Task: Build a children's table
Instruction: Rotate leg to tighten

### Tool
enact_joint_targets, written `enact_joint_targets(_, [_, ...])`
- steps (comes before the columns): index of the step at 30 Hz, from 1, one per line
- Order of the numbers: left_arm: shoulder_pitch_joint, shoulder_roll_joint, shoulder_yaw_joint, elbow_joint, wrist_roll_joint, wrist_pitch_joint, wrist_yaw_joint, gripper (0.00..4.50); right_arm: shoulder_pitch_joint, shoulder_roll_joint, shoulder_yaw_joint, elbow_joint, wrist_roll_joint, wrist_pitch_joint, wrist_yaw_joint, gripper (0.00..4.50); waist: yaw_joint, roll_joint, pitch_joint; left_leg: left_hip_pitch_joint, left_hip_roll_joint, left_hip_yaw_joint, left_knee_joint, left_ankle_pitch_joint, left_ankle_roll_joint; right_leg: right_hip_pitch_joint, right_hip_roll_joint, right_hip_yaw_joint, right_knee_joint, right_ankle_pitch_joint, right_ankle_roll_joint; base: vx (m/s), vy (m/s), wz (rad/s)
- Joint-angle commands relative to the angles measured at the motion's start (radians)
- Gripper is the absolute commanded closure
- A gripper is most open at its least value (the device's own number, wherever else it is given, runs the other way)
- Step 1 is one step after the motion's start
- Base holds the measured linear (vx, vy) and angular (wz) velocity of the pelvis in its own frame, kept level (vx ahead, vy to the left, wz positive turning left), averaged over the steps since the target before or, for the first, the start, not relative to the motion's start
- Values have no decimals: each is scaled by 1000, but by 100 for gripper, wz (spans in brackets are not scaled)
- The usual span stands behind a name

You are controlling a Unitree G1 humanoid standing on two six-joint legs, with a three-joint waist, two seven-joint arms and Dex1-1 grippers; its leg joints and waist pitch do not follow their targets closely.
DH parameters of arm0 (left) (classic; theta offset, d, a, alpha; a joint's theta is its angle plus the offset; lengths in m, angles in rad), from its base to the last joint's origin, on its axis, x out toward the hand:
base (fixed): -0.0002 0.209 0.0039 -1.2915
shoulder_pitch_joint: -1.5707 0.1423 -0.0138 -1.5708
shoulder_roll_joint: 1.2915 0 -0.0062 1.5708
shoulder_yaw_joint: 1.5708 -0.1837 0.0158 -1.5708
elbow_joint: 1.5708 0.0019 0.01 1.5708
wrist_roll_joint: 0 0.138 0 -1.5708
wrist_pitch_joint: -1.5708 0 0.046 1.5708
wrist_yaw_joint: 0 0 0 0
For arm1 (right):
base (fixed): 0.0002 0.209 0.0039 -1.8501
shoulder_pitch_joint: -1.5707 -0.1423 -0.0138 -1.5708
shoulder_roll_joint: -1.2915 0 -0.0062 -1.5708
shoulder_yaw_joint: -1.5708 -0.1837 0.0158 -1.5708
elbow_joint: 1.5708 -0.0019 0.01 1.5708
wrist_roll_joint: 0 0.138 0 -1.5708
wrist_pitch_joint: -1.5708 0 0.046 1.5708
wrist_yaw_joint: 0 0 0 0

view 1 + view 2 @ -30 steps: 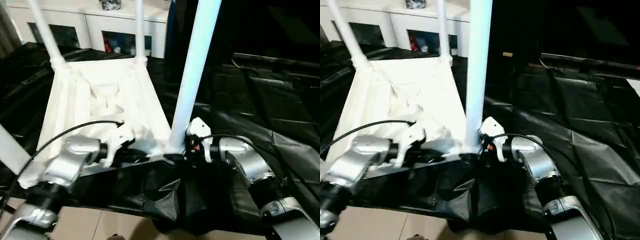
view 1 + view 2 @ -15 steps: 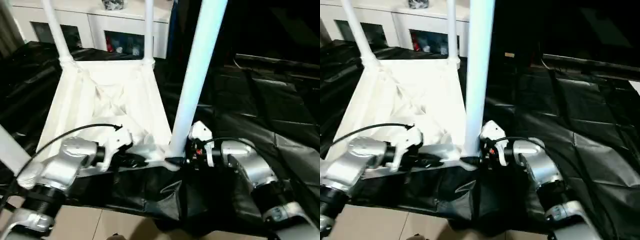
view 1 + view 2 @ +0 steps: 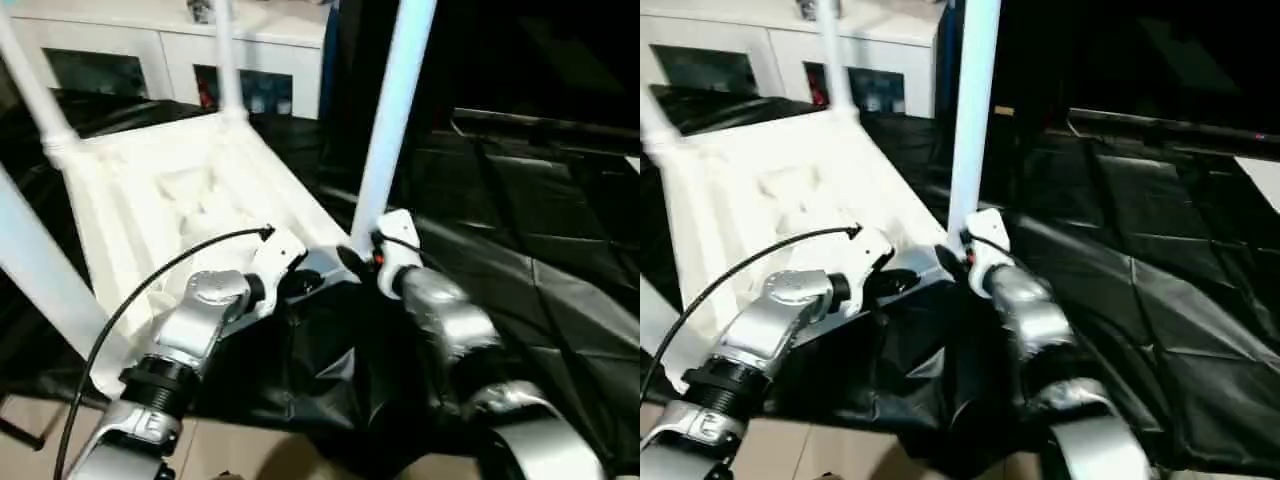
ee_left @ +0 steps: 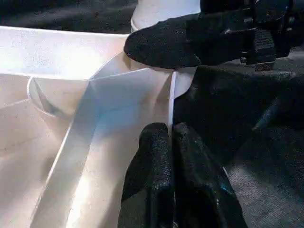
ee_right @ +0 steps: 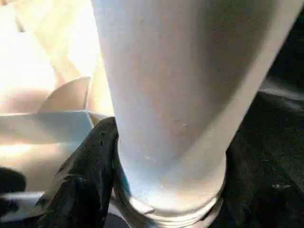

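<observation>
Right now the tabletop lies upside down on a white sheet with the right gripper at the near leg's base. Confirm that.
Wrong on one point: the sheet under the upside-down tabletop is black, as the left eye view shows. The right gripper is at the near leg's base.

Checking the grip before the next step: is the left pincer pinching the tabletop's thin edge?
Yes, the left pincer is closed on the tabletop rim.

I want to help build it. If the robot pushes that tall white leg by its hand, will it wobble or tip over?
Probably not. The leg looks like a stiff tube standing upright in a corner socket of the table top. Pushed hard, the light-looking plastic top might slide on the black sheet.
</observation>
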Motion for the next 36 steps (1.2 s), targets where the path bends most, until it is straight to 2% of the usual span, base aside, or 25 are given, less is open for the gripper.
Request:
enact_joint_targets(1, [0, -50, -31, -12, -10, -2, 26, 450, 0, 78, 66, 26, -21, 9, 55, 110, 4, -2, -62, -3, 24, -4, -60, -149, 20, 50, -71, 56, -71, -215, -136, 0, 0, 0])
enact_joint_targets(2, [4, -37, -32, -19, -10, -5, 13, 450, -1, 72, 66, 22, -18, 1, 83, 110, 2, -1, -62, -3, 24, -3, -59, -144, 25, 50, -69, 57, -69, -186, -146, 0, 0, 0])
enact_joint_targets(3, [7, -28, -34, -23, -13, -8, 1, 450, 0, 67, 71, 18, -22, -6, 91, 100, 2, 5, -61, -3, 24, -3, -59, -155, 26, 51, -71, 57, -71, -184, -154, 0, 0, 0])
enact_joint_targets(4, [13, -11, -37, -31, -17, -16, -19, 450, 2, 55, 79, 8, -26, -17, 103, 100, 2, 6, -61, -3, 24, -3, -59, -160, 24, 52, -71, 56, -72, -188, -155, 0, 0, 0])
enact_joint_targets(5, [14, -8, -38, -32, -18, -19, -23, 450, 2, 52, 81, 6, -26, -20, 106, 75, 2, 10, -61, -2, 24, -4, -60, -166, 23, 52, -71, 56, -72, -193, -157, 0, 0, 0])
enact_joint_targets(7, [18, 6, -42, -40, -25, -25, -50, 450, 5, 39, 87, -6, -28, -28, 124, 75, -3, 7, -60, -3, 24, -4, -61, -182, 18, 53, -70, 56, -74, -206, -159, 0, 0, 0])
enact_joint_targets(14, [22, 19, -45, -49, -30, -23, -72, 450, 5, 27, 89, -13, -26, -34, 145, 67, -5, 7, -60, 0, 25, -5, -62, -193, 15, 52, -71, 57, -75, -216, -165, 0, 0, 0])
enact_joint_targets(15, [35, 79, -66, -73, -43, -27, -173, 450, 18, -34, 111, -53, -14, -50, 276, 67, -1, 15, -62, 0, 26, -7, -61, -204, 22, 55, -71, 55, -75, -209, -165, 0, 0, 0])
enact_joint_targets(16, [48, 137, -87, -96, -48, -30, -263, 450, 30, -90, 133, -88, -5, -66, 393, 67, 0, 11, -61, -2, 25, -8, -60, -205, 30, 57, -70, 55, -74, -202, -161, 0, 0, 0])
enact_joint_targets(17, [64, 200, -112, -119, -52, -52, -363, 450, 45, -148, 154, -126, 10, -74, 516, 67, 1, 8, -63, -2, 28, -7, -59, -196, 46, 57, -70, 56, -70, -170, -172, 0, 0, 0])
enact_joint_targets(18, [69, 215, -116, -126, -56, -61, -389, 450, 49, -163, 160, -136, 14, -74, 547, 67, 2, 10, -63, -3, 29, -7, -58, -185, 54, 57, -70, 57, -65, -146, -180, 0, 0, 0])
enact_joint_targets(19, [74, 226, -116, -133, -62, -67, -409, 450, 54, -175, 164, -143, 15, -76, 573, 67, 0, 8, -62, -3, 29, -4, -57, -173, 60, 55, -69, 58, -63, -121, -189, 0, 0, 0])
enact_joint_targets(20, [78, 233, -115, -140, -69, -71, -423, 450, 57, -183, 166, -148, 15, -79, 594, 67, 6, 11, -61, 1, 28, -2, -56, -152, 65, 53, -66, 57, -58, -81, -220, 0, 0, 0])
enact_joint_targets(23, [82, 248, -97, -143, -78, -72, -429, 450, 62, -207, 168, -151, 7, -81, 641, 67, 11, 15, -57, 7, 29, -1, -60, -187, 49, 50, -68, 57, -65, -139, -224, 0, 0, 0])
enact_joint_targets(26, [88, 258, -81, -145, -98, -75, -430, 450, 60, -215, 168, -168, 15, -72, 647, 67, 11, 15, -57, 6, 30, -5, -63, -219, 17, 53, -70, 57, -69, -198, -203, 0, 0, 0])
enact_joint_targets(31, [99, 280, -77, -140, -90, -104, -411, 450, 71, -224, 177, -202, 33, -62, 670, 67, 8, 14, -60, 4, 28, -5, -61, -205, 20, 54, -69, 58, -67, -179, -196, 0, 0, 0])
enact_joint_targets(33, [101, 280, -70, -132, -86, -104, -403, 394, 77, -221, 176, -207, 29, -62, 677, 64, 8, 13, -60, 4, 28, -5, -60, -194, 24, 53, -67, 57, -64, -154, -205, 0, 0, 0])
enact_joint_targets(35, [101, 286, -70, -128, -82, -99, -405, 394, 81, -218, 178, -210, 24, -64, 683, 64, 8, 13, -60, 4, 29, -5, -60, -197, 25, 53, -67, 57, -65, -163, -204, 0, 0, 0])
enact_joint_targets(36, [101, 294, -75, -124, -71, -100, -401, 378, 82, -217, 179, -211, 22, -65, 685, 64, 7, 12, -60, 4, 28, -5, -60, -199, 25, 53, -68, 57, -65, -170, -202, 0, 0, 0])
